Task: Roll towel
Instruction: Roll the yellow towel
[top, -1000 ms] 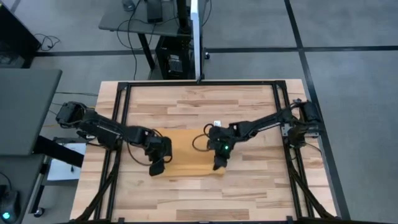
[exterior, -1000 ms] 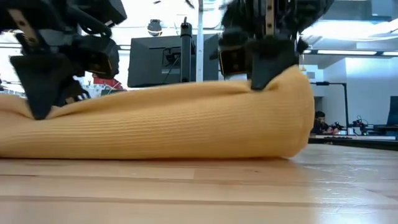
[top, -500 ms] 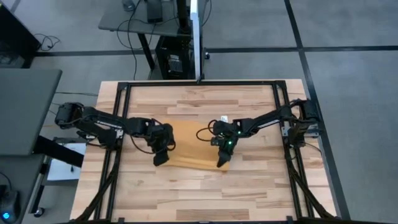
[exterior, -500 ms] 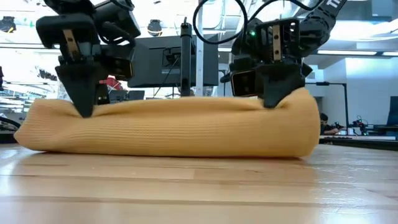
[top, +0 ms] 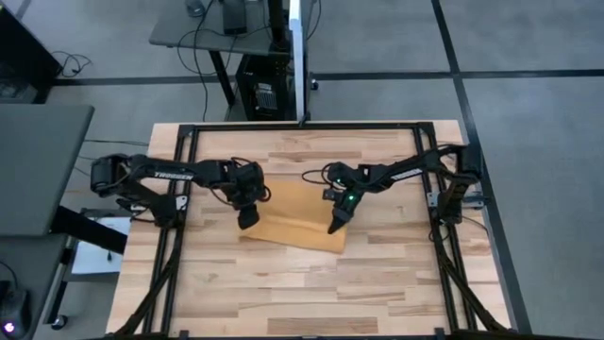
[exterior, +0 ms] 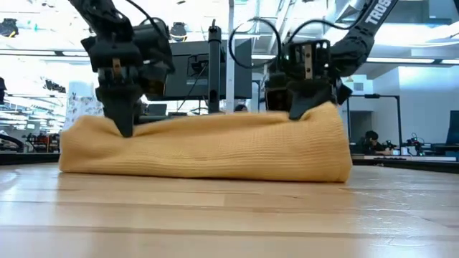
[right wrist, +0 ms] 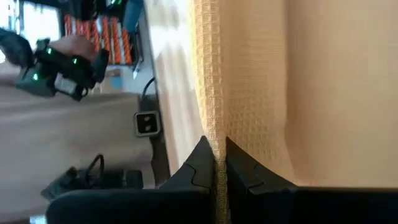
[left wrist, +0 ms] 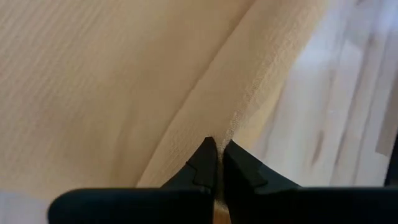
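Note:
The mustard-orange towel [top: 293,225] lies at the middle of the wooden table, partly rolled. In the low view it is a thick roll [exterior: 204,147] resting on the tabletop. My left gripper [top: 247,221] stands at the roll's left end, shut on the cloth [exterior: 126,129]. My right gripper [top: 331,227] stands at the roll's right end, also shut on the cloth [exterior: 300,115]. The towel's white tag does not show. My left gripper pinches a raised fold on top of the roll [left wrist: 231,134] between its two fingers, near the roll's left end. The fingers come from above, pointing down. The roll rests on the table. My right gripper pinches a ridge of cloth on top of the roll [right wrist: 214,127] between its two fingers, near the roll's right end. The fingers come from above, pointing down. The roll rests on the table below them.
A black frame runs round the tabletop, with rails at the left [top: 184,189] and right [top: 429,189]. Bare wood lies between the towel and the near edge [top: 302,293]. Monitors and desks show beyond the far edge [exterior: 186,72].
Both grippers have gone toward the table's far edge, staying shut on the cloth. The roll has travelled with them away from the near edge, along with the flat part of the towel.

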